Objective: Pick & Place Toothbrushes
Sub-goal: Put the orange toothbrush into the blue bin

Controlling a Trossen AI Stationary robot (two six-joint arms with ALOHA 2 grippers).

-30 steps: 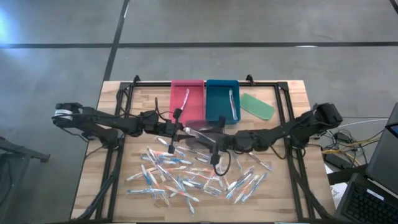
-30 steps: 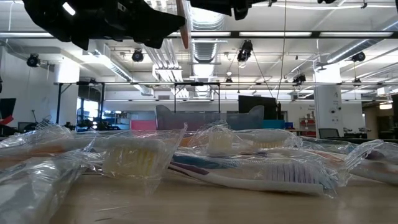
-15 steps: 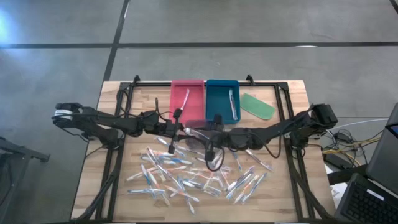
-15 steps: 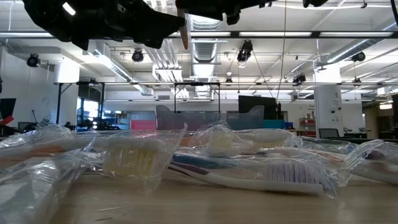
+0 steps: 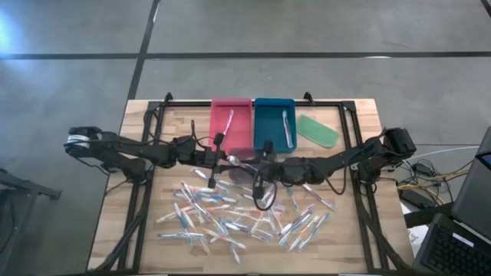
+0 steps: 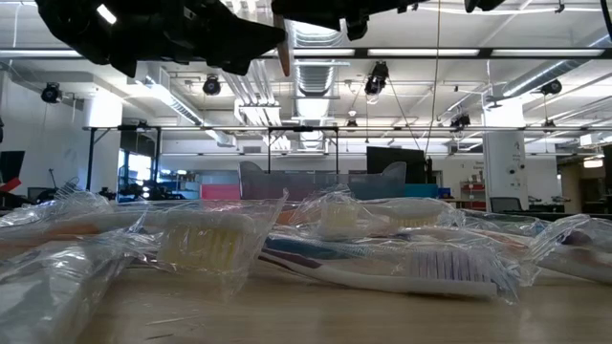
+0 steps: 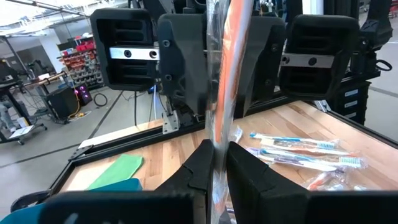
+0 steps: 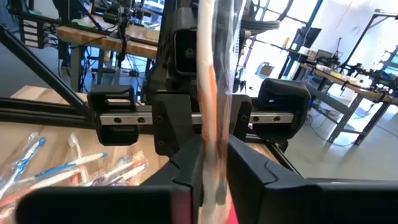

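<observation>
I'm pinching one wrapped toothbrush [image 7: 222,93] in my left gripper [image 7: 214,163], with my right gripper [image 8: 215,163] still closing on it, so I'm releasing left only once right's hold is firm.

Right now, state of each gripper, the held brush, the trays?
left gripper: shut on wrapped toothbrush
right gripper: closing on wrapped toothbrush
wrapped toothbrush: upright, above the table, between the fingers of both grippers
pink tray: one brush inside
blue tray: one brush inside

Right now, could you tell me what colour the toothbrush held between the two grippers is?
Orange and white, inside clear wrap; the held toothbrush shows best in the left wrist view.
</observation>
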